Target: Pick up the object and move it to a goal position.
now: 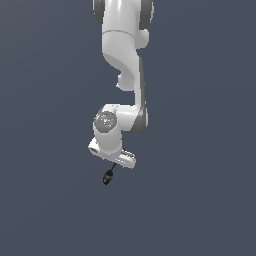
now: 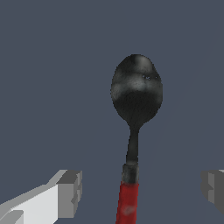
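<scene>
The object is a small spoon with a glossy black bowl (image 2: 136, 89) and a thin red handle (image 2: 127, 203). It lies on the dark grey floor. In the exterior view its black bowl (image 1: 107, 177) and thin dark neck stick out from under the white hand. My gripper (image 2: 142, 190) is open, and its hand (image 1: 113, 156) is low over the spoon. The handle lies between the two grey fingertips (image 2: 70, 192), with clear gaps on both sides. Neither pad touches it. In the exterior view the fingers are hidden under the hand.
The plain dark grey floor (image 1: 200, 200) fills both views. The white arm (image 1: 127, 65) reaches down from the top of the exterior view. No other objects or edges show.
</scene>
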`<action>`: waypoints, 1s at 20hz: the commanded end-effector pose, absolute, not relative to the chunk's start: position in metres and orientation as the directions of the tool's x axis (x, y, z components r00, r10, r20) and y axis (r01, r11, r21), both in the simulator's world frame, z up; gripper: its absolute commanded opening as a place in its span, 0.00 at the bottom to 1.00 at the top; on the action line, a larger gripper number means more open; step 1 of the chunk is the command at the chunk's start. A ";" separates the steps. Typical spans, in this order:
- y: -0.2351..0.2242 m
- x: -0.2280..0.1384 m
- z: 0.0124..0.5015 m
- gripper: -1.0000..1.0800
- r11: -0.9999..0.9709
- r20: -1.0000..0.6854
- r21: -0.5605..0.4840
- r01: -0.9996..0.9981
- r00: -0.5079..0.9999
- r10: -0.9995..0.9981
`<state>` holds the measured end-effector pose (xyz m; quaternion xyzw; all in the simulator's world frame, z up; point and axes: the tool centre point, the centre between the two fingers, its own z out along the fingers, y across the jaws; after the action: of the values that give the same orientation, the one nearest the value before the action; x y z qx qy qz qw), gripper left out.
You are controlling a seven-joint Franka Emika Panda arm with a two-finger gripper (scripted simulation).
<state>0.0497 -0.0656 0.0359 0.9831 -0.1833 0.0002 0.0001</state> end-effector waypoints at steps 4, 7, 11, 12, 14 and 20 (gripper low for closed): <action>-0.066 0.049 0.013 0.96 -0.932 0.000 0.000 -0.362 0.932 -0.362; -0.066 0.050 0.010 0.96 -0.932 0.000 0.000 -0.362 0.932 -0.362; -0.066 0.050 0.010 0.00 -0.932 0.000 0.000 -0.362 0.932 -0.362; -0.066 0.050 0.010 0.00 -0.932 0.000 0.000 -0.362 0.932 -0.362; -0.066 0.050 0.010 0.00 -0.932 0.000 0.000 -0.362 0.932 -0.362; -0.064 0.051 0.012 0.00 -0.933 0.002 -0.002 -0.361 0.933 -0.361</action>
<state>0.0508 -0.0646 0.0113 0.9830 -0.1837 0.0004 -0.0005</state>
